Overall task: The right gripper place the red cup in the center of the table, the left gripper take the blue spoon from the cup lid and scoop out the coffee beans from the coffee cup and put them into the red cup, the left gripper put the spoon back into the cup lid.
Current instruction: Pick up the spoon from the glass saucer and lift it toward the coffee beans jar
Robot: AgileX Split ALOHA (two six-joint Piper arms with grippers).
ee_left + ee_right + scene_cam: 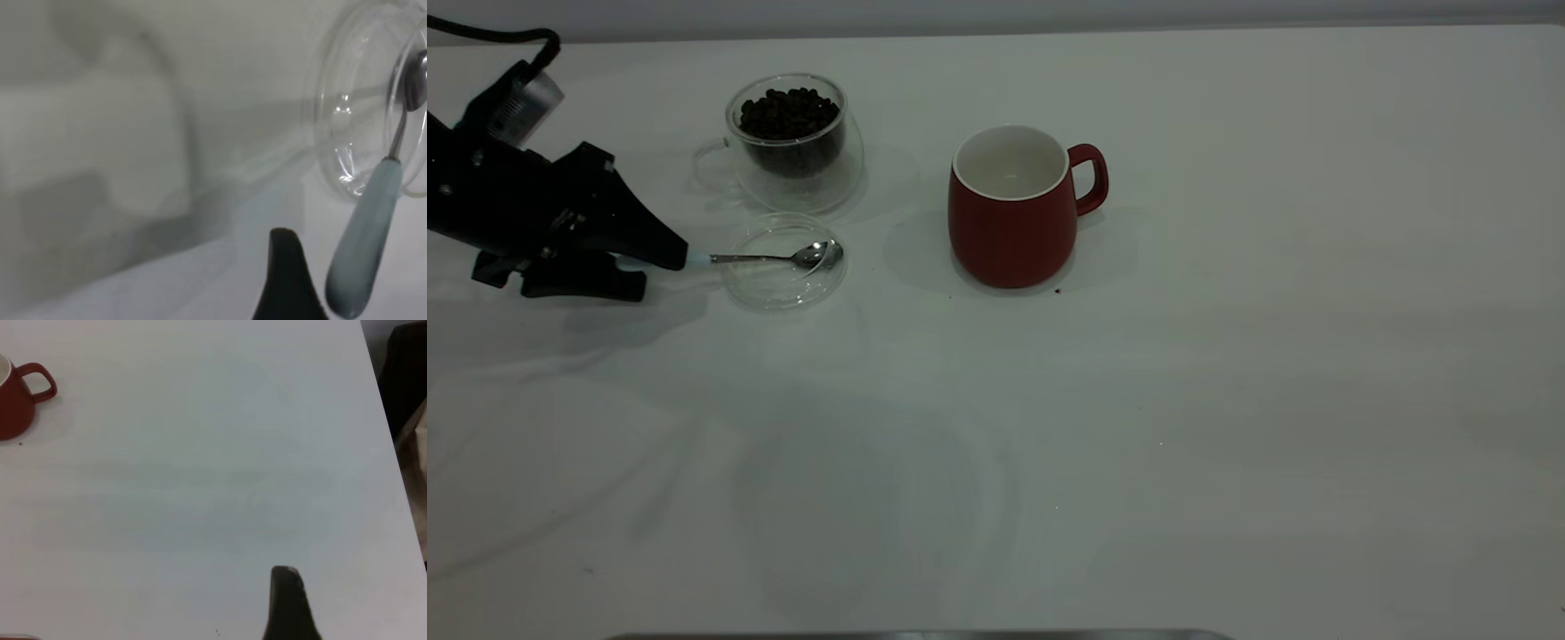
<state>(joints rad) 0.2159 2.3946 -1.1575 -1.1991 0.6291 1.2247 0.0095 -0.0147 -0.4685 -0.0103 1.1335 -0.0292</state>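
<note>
One spoon matters here: the blue spoon (769,259) lies with its bowl in the cup lid (783,283), its long axis running straight out from the left claw (665,264), which is still open at the handle. The coffee cup (793,142) stands just behind; the red cup (1012,213) sits mid-desk (1227,400). Right claw (288,603) open.

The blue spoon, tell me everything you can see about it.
The spoon is a small teaspoon with a shiny metal bowl and neck and a pale blue handle. It lies nearly flat, its bowl resting in the clear glass lid, its handle reaching out over the rim toward the left pincer, whose tips are at the handle's end. No beans show in it.
</note>
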